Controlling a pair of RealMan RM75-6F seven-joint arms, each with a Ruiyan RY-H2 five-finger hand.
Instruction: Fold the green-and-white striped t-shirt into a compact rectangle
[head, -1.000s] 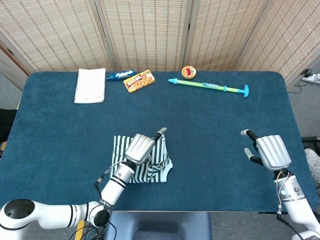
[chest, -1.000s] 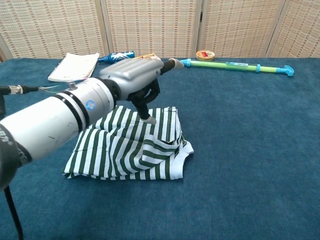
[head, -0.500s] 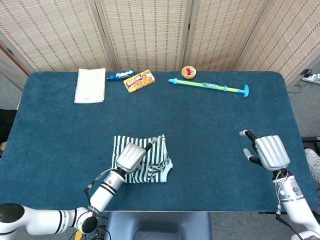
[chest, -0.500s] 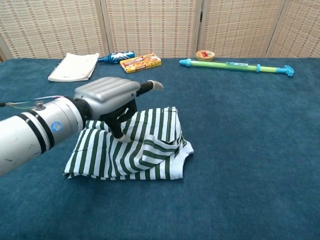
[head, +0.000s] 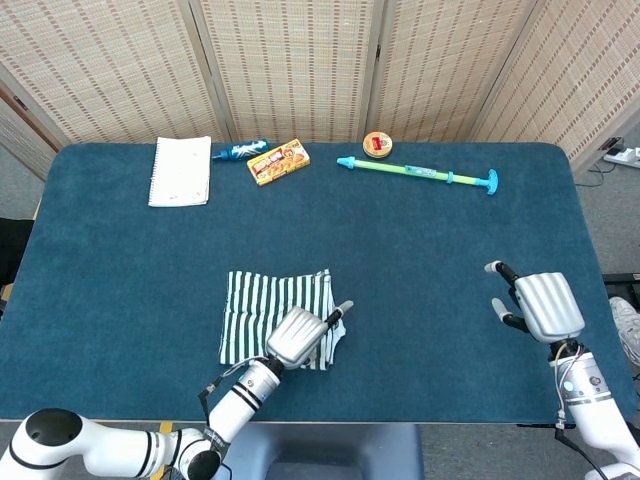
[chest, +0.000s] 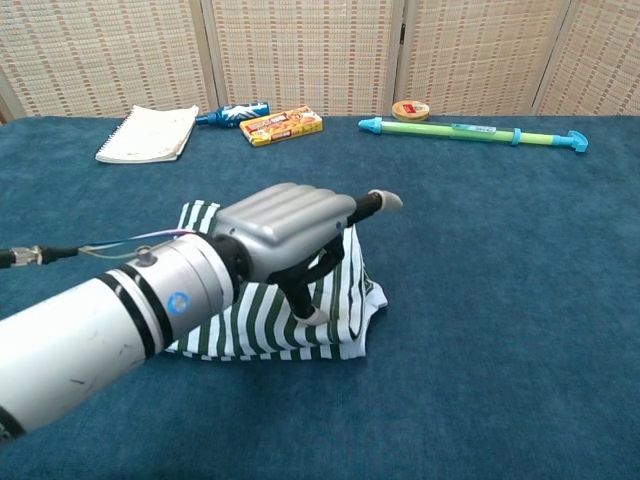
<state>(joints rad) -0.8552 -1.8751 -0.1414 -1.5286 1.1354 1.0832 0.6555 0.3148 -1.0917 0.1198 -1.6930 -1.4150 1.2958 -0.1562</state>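
The left hand (chest: 290, 225), fingers curled downward and one extended, holding nothing, has a fingertip touching the near right corner of the green-and-white striped t-shirt (head: 270, 310). The shirt lies folded in a rough rectangle near the front edge of the blue worktop (head: 420, 260). The right hand (head: 540, 303) hovers empty over the worktop's right side, fingers apart. A notebook (head: 181, 171) and a long green-and-blue toy (head: 415, 173) lie along the far edge.

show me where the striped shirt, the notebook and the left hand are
striped shirt (head: 262, 300), head view, on its bare upper half
notebook (head: 181, 171), head view, middle of its page
left hand (chest: 292, 222), chest view, on the back of the hand
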